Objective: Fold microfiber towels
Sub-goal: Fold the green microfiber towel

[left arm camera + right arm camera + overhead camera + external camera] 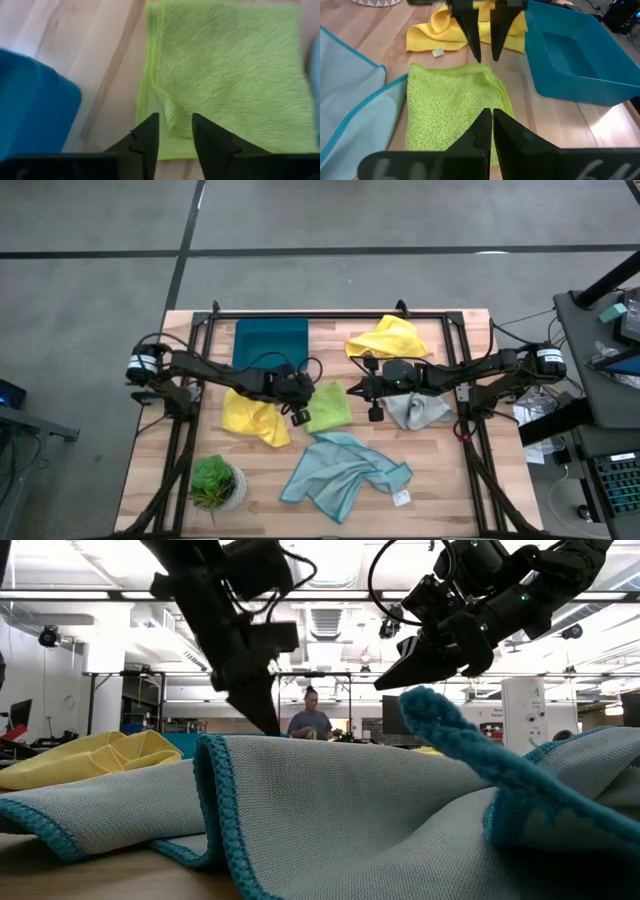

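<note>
The lime green towel [330, 407] lies flat on the table's middle as a folded rectangle [225, 75]. My left gripper [175, 125] is open and hangs just above the towel's left edge [470, 69], touching nothing. My right gripper [491, 117] is shut and hovers in the air over the towel's right side [392, 675]. One yellow towel [255, 418] lies crumpled left of the green one, another [388, 337] at the far edge. The pale grey towel [418, 410] lies right of centre. The light blue towel [345, 473] is spread loosely near the front.
A teal tray [270, 340] stands at the far edge, left of centre, close behind my left gripper. A potted plant [215, 483] sits at the near left corner. A person [310, 723] stands in the room beyond the table.
</note>
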Controlling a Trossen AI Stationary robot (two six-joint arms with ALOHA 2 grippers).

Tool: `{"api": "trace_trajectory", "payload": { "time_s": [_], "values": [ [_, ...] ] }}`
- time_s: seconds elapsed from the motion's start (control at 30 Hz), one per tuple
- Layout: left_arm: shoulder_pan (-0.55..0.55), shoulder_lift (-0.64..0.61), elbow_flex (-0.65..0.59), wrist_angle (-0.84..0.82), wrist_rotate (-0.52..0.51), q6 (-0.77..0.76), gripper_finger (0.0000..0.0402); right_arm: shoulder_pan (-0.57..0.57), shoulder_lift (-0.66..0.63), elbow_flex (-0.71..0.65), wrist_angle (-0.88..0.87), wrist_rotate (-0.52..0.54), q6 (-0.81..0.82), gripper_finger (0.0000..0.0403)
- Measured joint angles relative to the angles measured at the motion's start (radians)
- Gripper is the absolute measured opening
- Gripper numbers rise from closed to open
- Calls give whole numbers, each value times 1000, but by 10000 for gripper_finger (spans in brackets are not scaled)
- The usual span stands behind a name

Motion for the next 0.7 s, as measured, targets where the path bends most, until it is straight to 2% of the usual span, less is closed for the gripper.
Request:
{"api": "trace_trajectory", "payload": {
  "time_s": [0.17,0.4,0.53,0.7],
  "values": [
    [0,43,0,44,-14,8,137,0,0,0,0,0,-4,9],
    [0,104,0,106,-14,26,141,0,0,0,-5,0,-4,9],
    [0,122,1,107,-35,24,134,0,0,0,-5,0,-4,9],
    [0,120,1,99,-134,24,106,0,0,0,-5,0,-4,9]
  ]
}}
